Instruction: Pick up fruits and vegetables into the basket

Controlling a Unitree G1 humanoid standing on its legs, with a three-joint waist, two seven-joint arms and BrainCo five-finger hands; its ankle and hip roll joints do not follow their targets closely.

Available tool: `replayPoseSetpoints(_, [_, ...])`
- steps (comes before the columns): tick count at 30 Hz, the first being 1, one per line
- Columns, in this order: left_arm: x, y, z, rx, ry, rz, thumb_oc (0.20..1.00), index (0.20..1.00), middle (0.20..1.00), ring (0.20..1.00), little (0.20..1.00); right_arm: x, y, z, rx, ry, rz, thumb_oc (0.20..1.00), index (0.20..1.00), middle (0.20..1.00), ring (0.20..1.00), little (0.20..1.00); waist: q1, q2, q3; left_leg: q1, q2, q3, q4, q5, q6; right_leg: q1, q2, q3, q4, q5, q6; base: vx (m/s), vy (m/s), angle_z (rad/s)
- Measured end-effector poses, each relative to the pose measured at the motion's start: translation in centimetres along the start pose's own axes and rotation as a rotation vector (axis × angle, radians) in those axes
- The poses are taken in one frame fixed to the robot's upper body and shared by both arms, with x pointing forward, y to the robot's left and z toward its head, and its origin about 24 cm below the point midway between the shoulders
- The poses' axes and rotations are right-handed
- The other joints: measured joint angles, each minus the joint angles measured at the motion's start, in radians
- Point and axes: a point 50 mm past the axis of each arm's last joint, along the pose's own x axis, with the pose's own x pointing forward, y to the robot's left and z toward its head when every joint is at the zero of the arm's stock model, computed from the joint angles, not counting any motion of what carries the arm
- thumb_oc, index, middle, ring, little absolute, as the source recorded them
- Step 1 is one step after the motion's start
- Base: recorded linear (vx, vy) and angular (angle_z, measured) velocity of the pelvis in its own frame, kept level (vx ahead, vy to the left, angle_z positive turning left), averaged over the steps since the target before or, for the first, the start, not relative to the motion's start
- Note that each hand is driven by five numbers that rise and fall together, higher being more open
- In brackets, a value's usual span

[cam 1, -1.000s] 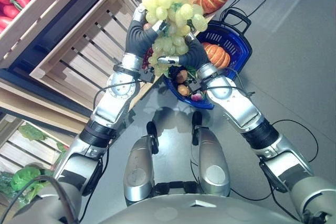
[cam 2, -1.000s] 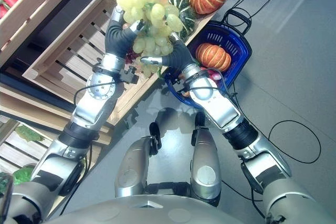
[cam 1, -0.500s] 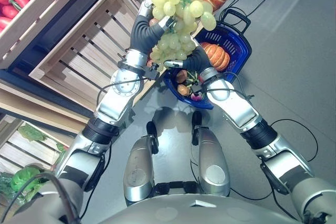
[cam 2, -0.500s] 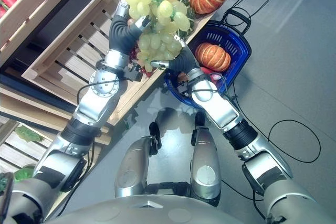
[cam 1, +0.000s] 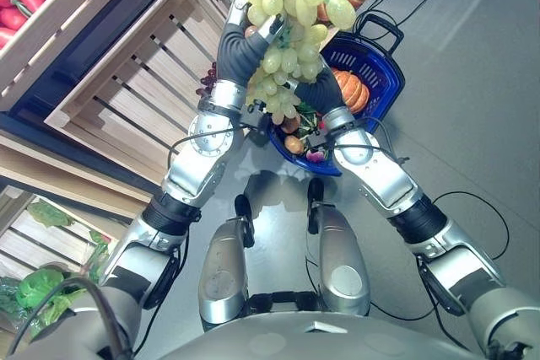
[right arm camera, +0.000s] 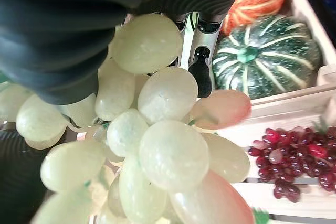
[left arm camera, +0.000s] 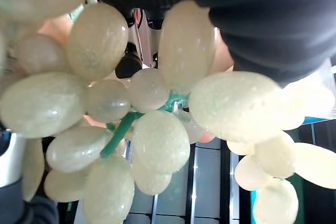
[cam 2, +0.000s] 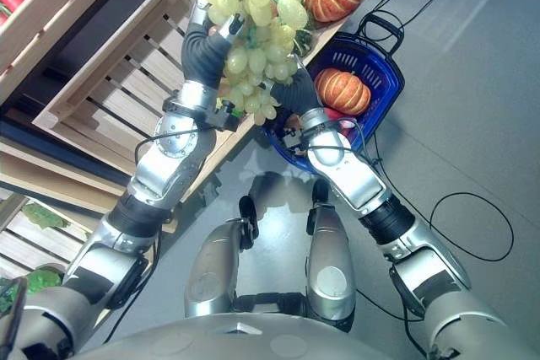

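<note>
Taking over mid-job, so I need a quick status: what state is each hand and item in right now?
Green grapes: lifted, held between both hands, above the crates and basket.
Left hand: shut on the grapes.
Right hand: against the bunch's underside, fingers hidden.
Blue basket: on the floor, handle down, partly filled.
Small orange pumpkin: lying inside the basket.

Basket (cam 1: pixel 381 56) (pumpkin (cam 1: pixel 348 88) inside) right of crate (cam 1: pixel 135 82).
</note>
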Motion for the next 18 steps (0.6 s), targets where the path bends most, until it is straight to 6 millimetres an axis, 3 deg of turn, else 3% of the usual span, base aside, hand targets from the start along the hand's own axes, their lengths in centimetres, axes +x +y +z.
replayPoseSetpoints(9, [0.1, -0.3, -0.4, -0.092, 0.053, 0.021, 0.2, 0.2, 0.2, 0.2, 0.2, 0.0, 0.5, 0.0, 0.027, 0.003, 0.0, 0.2, 0.2, 0.2, 0.2, 0.2, 0.024, 0.0, 0.0, 0.003, 0.001, -0.006, -0.001, 0.0, 0.0, 0.007, -0.001, -0.005, -0.001, 0.0, 0.0, 0.0, -0.011, 0.0])
replayPoseSetpoints(10, [0.1, -0.3, -0.5, -0.09, 0.061, 0.019, 0.545, 0.545, 0.545, 0.545, 0.545, 0.0, 0.6, 0.0, 0.036, 0.007, 0.004, 0.2, 0.2, 0.2, 0.2, 0.2, 0.025, 0.0, 0.0, 0.002, 0.001, -0.009, -0.001, 0.0, 0.0, 0.008, -0.001, -0.005, -0.001, 0.0, 0.0, 0.0, -0.053, 0.07])
replayPoseSetpoints(11, [0.2, -0.4, -0.6, -0.082, 0.079, 0.006, 1.0, 1.0, 1.0, 1.0, 1.0, -0.1, 0.7, -0.1, 0.053, 0.014, 0.01, 0.2, 0.2, 0.2, 0.2, 0.2, 0.028, 0.0, 0.0, 0.002, 0.001, -0.012, -0.001, 0.001, 0.0, 0.01, -0.002, -0.009, -0.003, 0.0, 0.0, 0.0, -0.043, 0.09])
replayPoseSetpoints(18, [0.9, -0.4, -0.7, 0.091, 0.162, -0.096, 1.0, 1.0, 1.0, 1.0, 1.0, -0.2, 1.1, -0.3, 0.108, 0.041, 0.046, 0.2, 0.2, 0.2, 0.2, 0.2, 0.032, -0.001, 0.0, 0.004, 0.0, -0.021, -0.002, 0.004, -0.001, 0.025, -0.003, -0.024, -0.017, 0.0, 0.0, 0.0, -0.021, 0.06])
